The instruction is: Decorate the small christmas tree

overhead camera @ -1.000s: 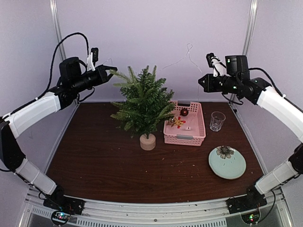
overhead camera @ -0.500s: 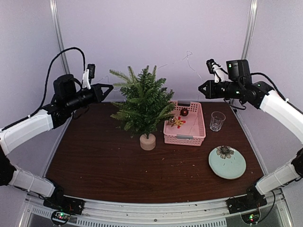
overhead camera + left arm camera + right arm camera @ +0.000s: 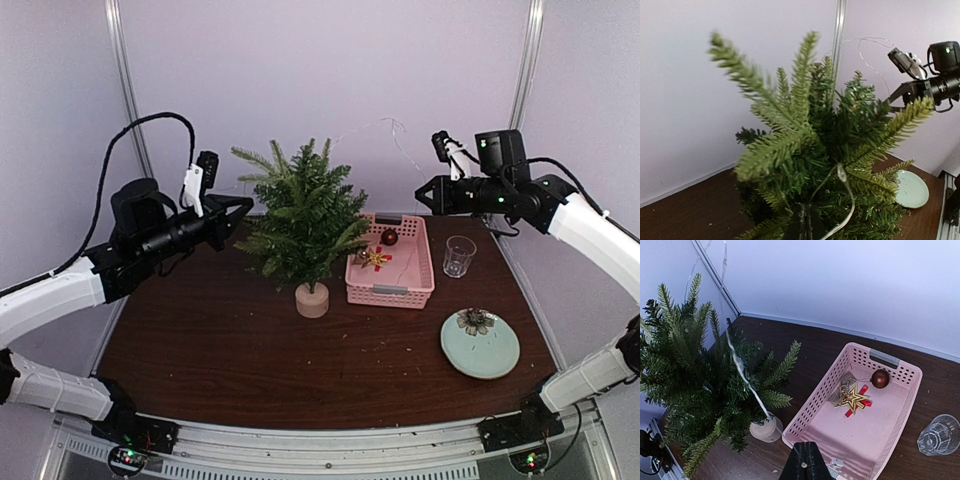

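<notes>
Nearest me, right of the small christmas tree (image 3: 305,215): a pale green plate (image 3: 495,360) with a dark flower-like piece (image 3: 476,321) on it.

The tree stands upright on its wooden stump, mid tabletop (image 3: 220,340), a little left of centre.

Just right of the stump is a pink basket (image 3: 390,297). I cannot tell whether they touch. A gold star (image 3: 375,258) and a red ball (image 3: 389,237) lie inside it. A clear glass (image 3: 459,256) stands beyond the basket's right side.

Higher and farther back, the left gripper (image 3: 240,205) is closed at the tree's upper left branch tips. The right gripper (image 3: 422,192) is closed too, up to the tree's right, over the basket's far edge.

A thin light string (image 3: 742,367) leaves each pinched tip and crosses the treetop. Both wrist views show it, with a small bulb on it. I judge both grippers are gripping it.

Step in hand, as I read it: draping the string. Next I would lower both ends so the wire settles into the branches. The wire should stay slack, since a tug could tip the light tree.
</notes>
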### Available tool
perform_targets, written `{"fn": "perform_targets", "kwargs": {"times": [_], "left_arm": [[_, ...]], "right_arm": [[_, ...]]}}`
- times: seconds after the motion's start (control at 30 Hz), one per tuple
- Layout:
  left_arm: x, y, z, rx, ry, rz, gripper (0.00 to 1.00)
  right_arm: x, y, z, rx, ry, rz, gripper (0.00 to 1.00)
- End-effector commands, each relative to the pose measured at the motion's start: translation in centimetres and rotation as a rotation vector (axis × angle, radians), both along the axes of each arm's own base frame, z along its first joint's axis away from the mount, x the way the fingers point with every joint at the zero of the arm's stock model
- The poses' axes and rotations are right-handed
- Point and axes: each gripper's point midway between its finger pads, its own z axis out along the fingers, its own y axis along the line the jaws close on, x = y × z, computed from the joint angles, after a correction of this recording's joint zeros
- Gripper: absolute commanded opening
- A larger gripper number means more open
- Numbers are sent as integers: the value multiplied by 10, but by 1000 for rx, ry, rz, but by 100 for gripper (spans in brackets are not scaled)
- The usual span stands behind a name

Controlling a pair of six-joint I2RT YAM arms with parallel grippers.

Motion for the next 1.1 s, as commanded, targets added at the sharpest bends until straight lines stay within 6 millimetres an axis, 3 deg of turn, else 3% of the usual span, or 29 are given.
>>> {"fn": "perform_targets", "kwargs": {"times": [0.0,0.33,0.67,1.07], "left_arm": [[-8,-14,8,138,-158,-9,0],[-17,-51,-38,531,-221,-115,0],[-20,-59,-77,828,-322,-182,0],[-11,-69,-73,942,-292,-178,0]], "right_arm": [[-9,4,2,14,7,23,0],[-13,8,1,16,17,34,0],[-11,9,1,15,15,30,0],[-16,11,-2,6,30,51,0]]}}
